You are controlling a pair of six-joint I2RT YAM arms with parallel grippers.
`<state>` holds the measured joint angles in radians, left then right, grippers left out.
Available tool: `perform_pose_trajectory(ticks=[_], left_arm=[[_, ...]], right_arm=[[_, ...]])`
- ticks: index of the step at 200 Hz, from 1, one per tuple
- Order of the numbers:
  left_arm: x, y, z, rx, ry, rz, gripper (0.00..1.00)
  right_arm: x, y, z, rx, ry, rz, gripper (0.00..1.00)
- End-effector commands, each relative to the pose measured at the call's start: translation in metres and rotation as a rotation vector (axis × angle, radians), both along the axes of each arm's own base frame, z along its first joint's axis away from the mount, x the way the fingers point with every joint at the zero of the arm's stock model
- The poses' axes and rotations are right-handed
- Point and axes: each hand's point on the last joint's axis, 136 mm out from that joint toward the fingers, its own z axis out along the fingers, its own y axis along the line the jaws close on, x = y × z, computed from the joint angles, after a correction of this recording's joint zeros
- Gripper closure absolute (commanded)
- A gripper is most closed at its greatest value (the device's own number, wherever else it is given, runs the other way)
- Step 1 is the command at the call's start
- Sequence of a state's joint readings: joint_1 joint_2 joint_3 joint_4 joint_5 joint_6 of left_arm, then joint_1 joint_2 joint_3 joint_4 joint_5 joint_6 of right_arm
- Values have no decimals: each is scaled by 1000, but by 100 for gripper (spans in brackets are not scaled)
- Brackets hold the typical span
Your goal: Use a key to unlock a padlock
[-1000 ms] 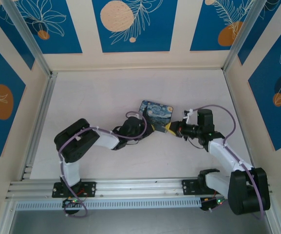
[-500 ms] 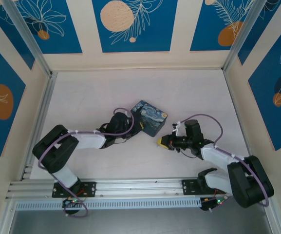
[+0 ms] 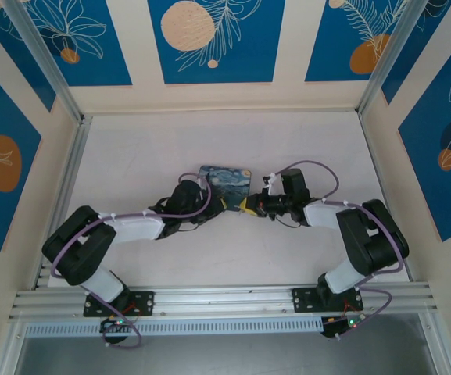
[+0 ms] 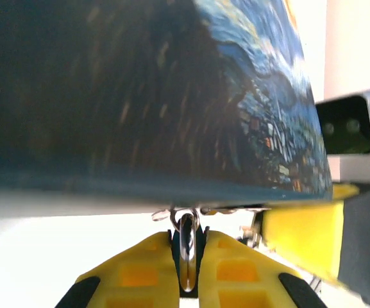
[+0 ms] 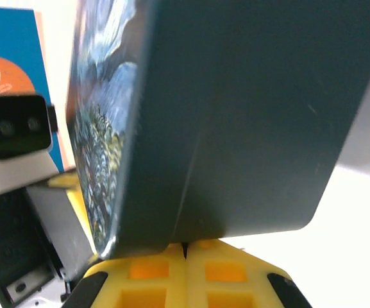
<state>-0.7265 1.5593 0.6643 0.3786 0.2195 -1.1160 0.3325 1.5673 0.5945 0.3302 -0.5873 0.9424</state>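
In the left wrist view my left gripper is shut on the padlock. Its thin silvery shackle and dark body stand upright between the yellow fingers, just under the blue swirl-painted tin. From above, the left gripper and right gripper meet nose to nose at the tin's near edge. My right gripper is shut, its yellow pads pressed together beneath the tin's dark side. The key is hidden; I cannot tell whether it sits between those pads.
The tin lies mid-table, with white tabletop behind it and to both sides. An aluminium rail runs along the near edge by the arm bases. Patterned blue walls close in the back and sides.
The tin has shifted left and turned square to the back wall. My right gripper has swung left to its near edge; the left arm's elbow has dropped outward, its gripper still at the tin.
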Motion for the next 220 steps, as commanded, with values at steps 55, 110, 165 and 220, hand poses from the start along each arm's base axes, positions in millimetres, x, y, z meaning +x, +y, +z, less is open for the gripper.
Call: perform_pose_trajectory(ticks=[55, 110, 165, 220], left_arm=[[3, -14, 42, -147, -76, -38, 100], [11, -17, 58, -238, -76, 11, 100], [15, -8, 72, -319, -62, 103, 100], [16, 1, 81, -374, -41, 173, 100]], right_arm=[[-11, -11, 17, 65, 13, 2, 100], [-25, -12, 25, 97, 137, -118, 100], [-20, -6, 32, 162, 195, -265, 100], [-20, 2, 47, 184, 162, -318, 100]])
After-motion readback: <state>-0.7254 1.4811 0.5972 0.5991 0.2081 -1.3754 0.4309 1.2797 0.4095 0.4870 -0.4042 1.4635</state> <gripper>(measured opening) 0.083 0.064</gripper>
